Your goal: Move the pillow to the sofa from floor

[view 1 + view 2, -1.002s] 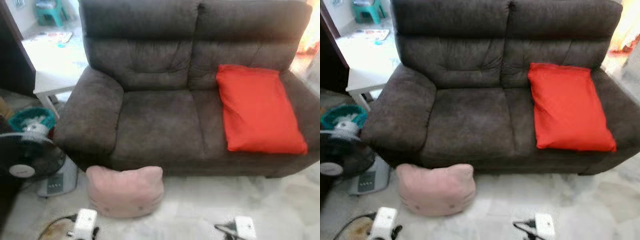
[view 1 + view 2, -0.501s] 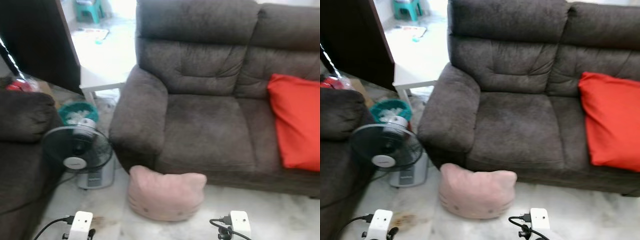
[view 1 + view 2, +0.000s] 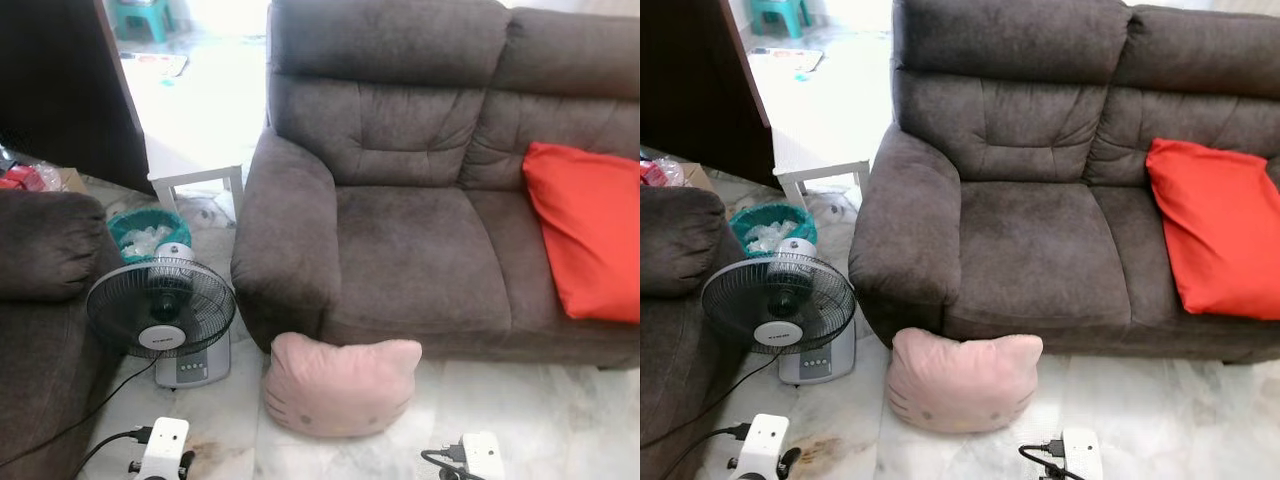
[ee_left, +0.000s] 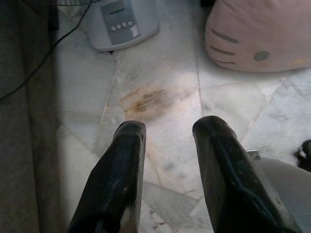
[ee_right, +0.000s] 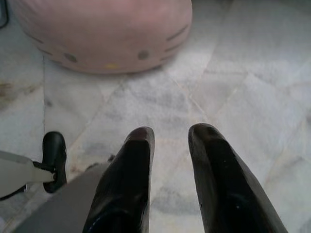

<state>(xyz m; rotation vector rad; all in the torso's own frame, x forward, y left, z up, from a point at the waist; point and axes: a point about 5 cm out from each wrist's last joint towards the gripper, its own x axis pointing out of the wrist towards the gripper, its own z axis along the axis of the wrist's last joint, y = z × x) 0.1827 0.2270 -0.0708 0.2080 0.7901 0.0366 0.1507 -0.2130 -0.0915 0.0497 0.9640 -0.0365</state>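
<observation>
Marble floor (image 3: 520, 400), brown sofa (image 3: 420, 230): pink pillow (image 3: 340, 385) lies against sofa front, not yet lifted. Our left pincer (image 4: 167, 128) and right pincer (image 5: 170, 133) hover spread, empty.

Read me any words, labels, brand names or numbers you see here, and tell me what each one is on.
No text here can be read.
Badge on the hub of the standing fan: dark marking, too small and blurred to read.
Grey fan base with its buttons: a small label above them, too blurred to read.
Pink cat-face pillow: whiskers and eyes, no words.
Red cushion and sofa: no text.
</observation>
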